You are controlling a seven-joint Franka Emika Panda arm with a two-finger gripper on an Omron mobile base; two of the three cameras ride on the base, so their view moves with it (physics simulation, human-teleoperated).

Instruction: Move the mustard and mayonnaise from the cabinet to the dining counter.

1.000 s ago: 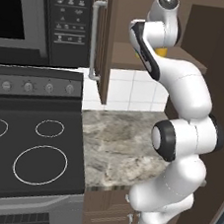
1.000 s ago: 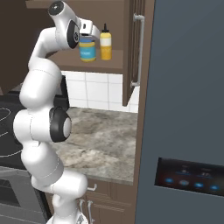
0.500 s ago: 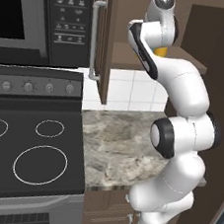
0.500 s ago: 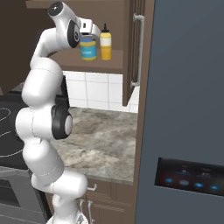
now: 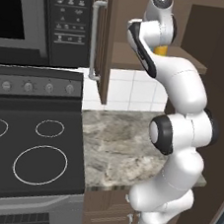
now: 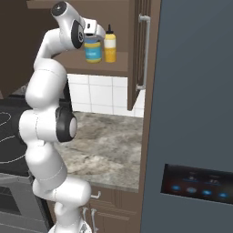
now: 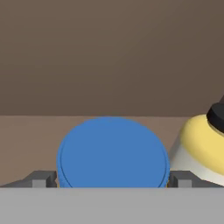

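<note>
– Where's the mayo?
– Mayonnaise point(image 6: 93, 50) sits on the cabinet point(image 6: 136, 54) shelf about midway back, mustard point(image 6: 109, 44) just beside it.
– Jaws?
– I've got the gripper point(image 7: 112, 178) over the blue lid, jaws spread either side of the jar; can't tell if they touch.

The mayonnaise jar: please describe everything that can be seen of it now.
The mayonnaise jar is short, squat and round, with a flat blue lid and a blue and yellow label. It stands upright on the shelf of the open cabinet, close beside the mustard. The gripper is at the jar from above, one fingertip on each side of the lid; whether the fingertips touch it cannot be told.
</note>
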